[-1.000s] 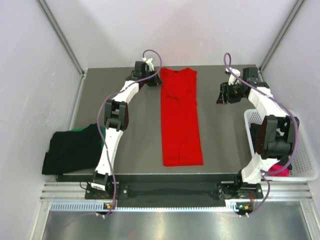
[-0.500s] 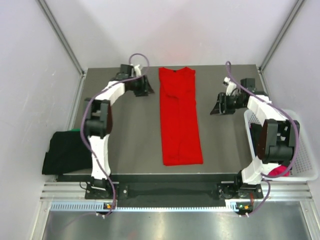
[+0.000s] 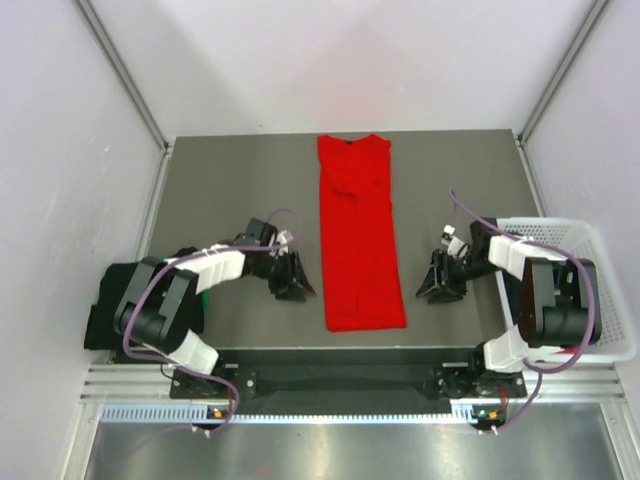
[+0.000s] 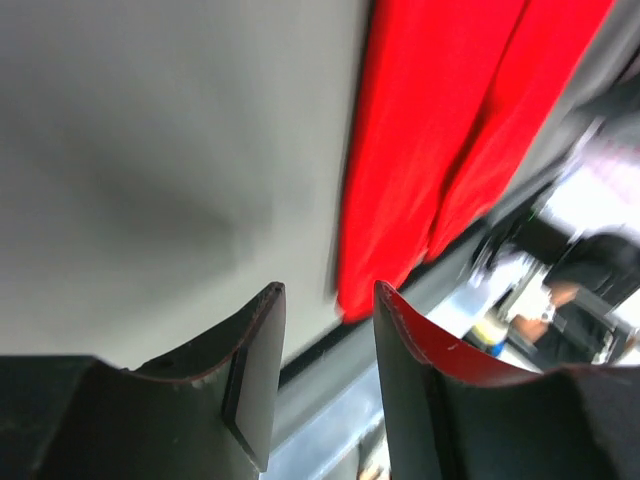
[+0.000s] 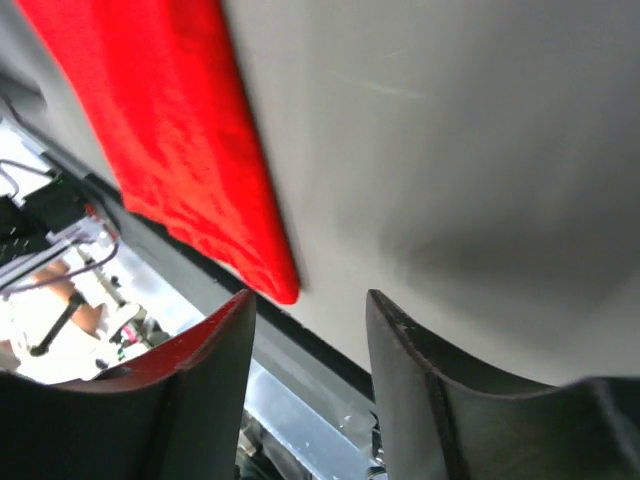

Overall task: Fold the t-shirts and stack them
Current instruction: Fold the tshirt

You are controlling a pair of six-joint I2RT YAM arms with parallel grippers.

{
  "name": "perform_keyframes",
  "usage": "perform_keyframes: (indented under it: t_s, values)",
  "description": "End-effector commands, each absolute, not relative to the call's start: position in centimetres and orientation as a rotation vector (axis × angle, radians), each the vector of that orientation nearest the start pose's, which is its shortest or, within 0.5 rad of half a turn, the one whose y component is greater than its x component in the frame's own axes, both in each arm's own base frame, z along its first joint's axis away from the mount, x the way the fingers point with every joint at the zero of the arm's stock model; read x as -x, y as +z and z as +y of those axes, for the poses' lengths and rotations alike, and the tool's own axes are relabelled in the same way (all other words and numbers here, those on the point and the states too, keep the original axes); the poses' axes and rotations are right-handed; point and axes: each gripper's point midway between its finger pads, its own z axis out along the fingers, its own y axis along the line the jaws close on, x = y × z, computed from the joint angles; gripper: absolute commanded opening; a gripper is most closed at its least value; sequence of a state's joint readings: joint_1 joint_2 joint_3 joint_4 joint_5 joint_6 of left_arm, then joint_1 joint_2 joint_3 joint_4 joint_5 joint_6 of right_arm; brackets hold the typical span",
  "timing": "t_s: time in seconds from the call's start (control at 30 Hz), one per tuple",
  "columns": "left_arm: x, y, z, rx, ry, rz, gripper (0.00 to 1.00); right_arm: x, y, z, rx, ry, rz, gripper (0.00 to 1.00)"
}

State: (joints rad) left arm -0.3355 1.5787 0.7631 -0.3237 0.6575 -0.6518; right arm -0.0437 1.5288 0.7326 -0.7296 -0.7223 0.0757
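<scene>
A bright red t-shirt (image 3: 360,235) lies folded into a long narrow strip down the middle of the grey table, collar at the far end. My left gripper (image 3: 297,285) is open and empty just left of the strip's near end; the red cloth shows ahead in the left wrist view (image 4: 420,150). My right gripper (image 3: 433,287) is open and empty just right of the near end; the shirt's corner shows in the right wrist view (image 5: 200,170). A black t-shirt (image 3: 135,305) lies at the left edge, with a little green cloth (image 3: 203,285) showing from under it.
A white mesh basket (image 3: 590,290) stands at the right edge of the table, behind the right arm. The table's front edge (image 3: 340,352) runs just near of the shirt's hem.
Both arms have swung from the far end of the table down to the near end, beside the shirt's hem. The red shirt has not moved.
</scene>
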Motion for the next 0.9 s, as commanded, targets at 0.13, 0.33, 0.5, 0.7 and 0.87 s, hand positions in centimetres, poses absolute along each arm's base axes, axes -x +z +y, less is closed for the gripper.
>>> perform_keyframes:
  t_s: [0.13, 0.33, 0.5, 0.7, 0.87]
  values:
    - [-21.3, 4.5, -23.1, 0.225, -1.17, 2.789, 0.44, -18.4, 3.6, 11.8, -0.144, 1.013, 3.013, 0.45]
    - [-19.8, 3.7, -26.1, 0.069, -1.155, 2.836, 0.45, -16.0, 3.8, 15.6, 0.006, 1.135, 3.043, 0.46]
    - [-18.5, 2.8, -27.3, 0.029, -1.154, 2.895, 0.44, -15.3, 4.3, 16.6, 0.07, 1.164, 3.046, 0.46]
    - [-18.1, 2.4, -28.0, -0.01, -1.151, 2.902, 0.41, -14.9, 3.8, 16.3, 0.066, 1.133, 3.063, 0.45]
    - [-17.7, 2.3, -28.5, -0.04, -1.152, 2.917, 0.36, -15.0, 3.1, 16.6, 0.114, 1.106, 3.104, 0.44]
